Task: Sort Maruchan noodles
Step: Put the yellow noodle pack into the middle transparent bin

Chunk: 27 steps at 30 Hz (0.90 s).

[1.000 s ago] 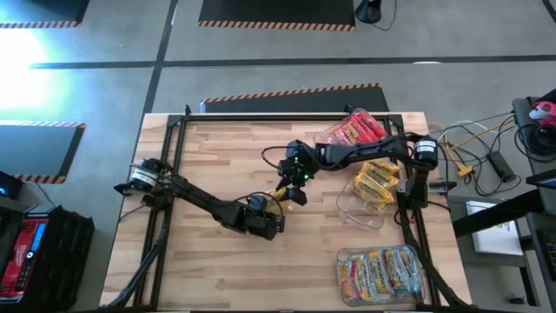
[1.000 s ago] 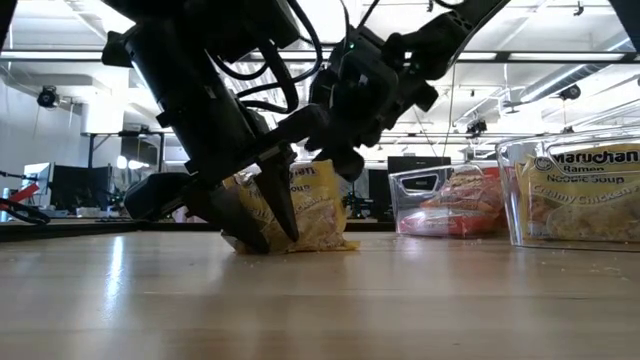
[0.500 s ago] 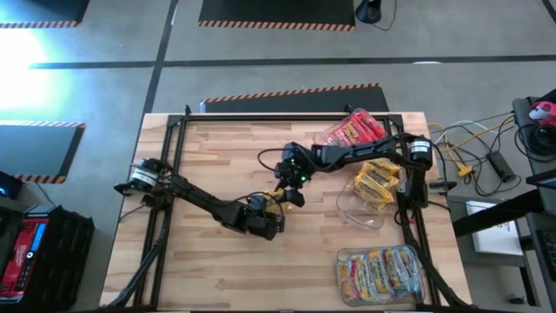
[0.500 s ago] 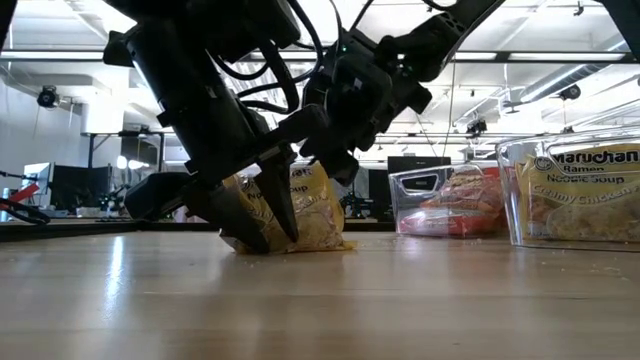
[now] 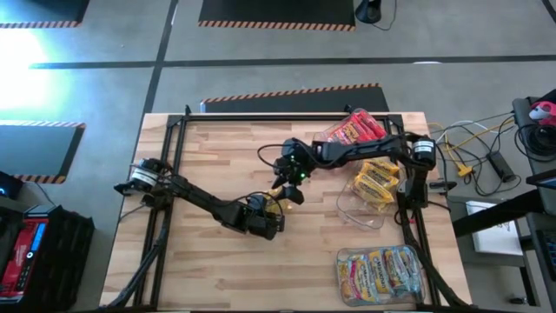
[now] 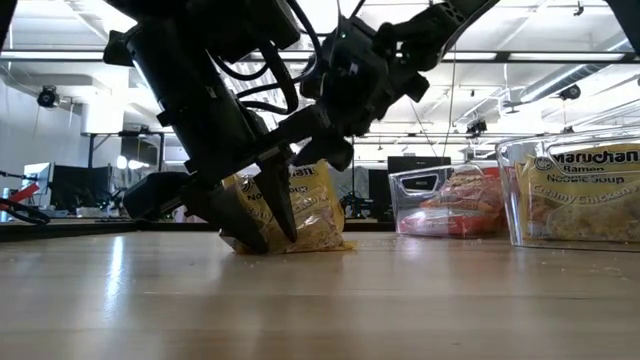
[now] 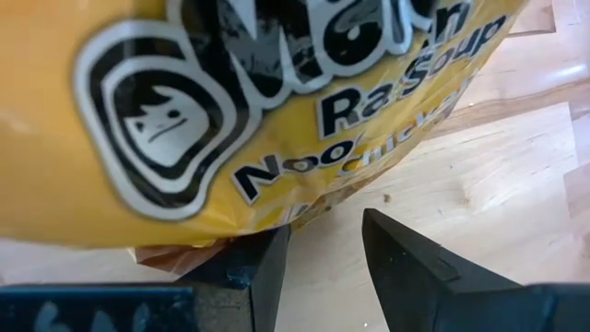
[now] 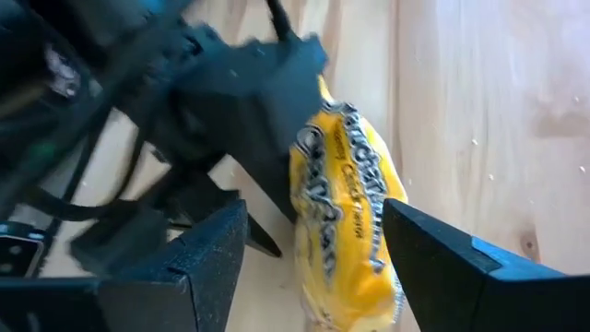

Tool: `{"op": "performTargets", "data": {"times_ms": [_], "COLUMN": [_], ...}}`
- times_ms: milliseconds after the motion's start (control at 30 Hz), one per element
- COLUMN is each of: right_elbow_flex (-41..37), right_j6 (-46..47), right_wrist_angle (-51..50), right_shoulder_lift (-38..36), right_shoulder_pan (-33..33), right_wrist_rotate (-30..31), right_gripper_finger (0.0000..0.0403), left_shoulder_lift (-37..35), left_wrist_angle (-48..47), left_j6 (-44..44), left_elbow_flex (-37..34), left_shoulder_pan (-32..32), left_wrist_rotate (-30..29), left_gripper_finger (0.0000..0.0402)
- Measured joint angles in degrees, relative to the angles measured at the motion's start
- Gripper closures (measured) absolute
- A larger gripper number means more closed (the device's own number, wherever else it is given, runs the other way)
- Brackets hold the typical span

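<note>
A yellow Maruchan ramen packet (image 6: 295,210) stands on edge mid-desk, not pinched by the left gripper (image 5: 271,213), jaws part open beside its lower edge. The right gripper (image 5: 291,180) hovers just above, jaws spread. Light, crinkly, slippery, brittle inside: take the exposed upper edge

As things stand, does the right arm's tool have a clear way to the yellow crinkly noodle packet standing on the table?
Probably yes: the right tool hangs open just above the yellow packet, whose top edge is free; the left tool is only beside its lower side, not gripping it.
</note>
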Motion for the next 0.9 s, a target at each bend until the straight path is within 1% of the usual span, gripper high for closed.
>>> {"op": "performTargets", "data": {"times_ms": [267,400,600,900], "right_elbow_flex": [-0.33,-0.51,-0.47,-0.47], "right_j6": [0.36,0.32,0.31,0.56], "right_wrist_angle": [-0.15,-0.03,0.21,-0.27], "right_shoulder_lift": [2.34,3.70,5.00,4.64], "right_shoulder_pan": [0.00,0.02,0.22,0.62], "right_wrist_rotate": [0.94,0.94,0.96,1.10], "right_gripper_finger": [0.0131,0.0123,0.0129,0.0142], "left_shoulder_lift": [0.00,0.00,0.00,0.00], "left_wrist_angle": [-0.02,0.02,0.06,0.11], "left_j6": [0.00,-0.04,-0.15,-0.30], "left_elbow_flex": [0.00,0.00,-0.01,-0.02], "left_shoulder_pan": [-0.01,-0.02,-0.02,-0.02], "left_wrist_rotate": [0.09,0.12,0.13,0.28], "left_gripper_finger": [0.0271,0.0271,0.0271,0.0271]}}
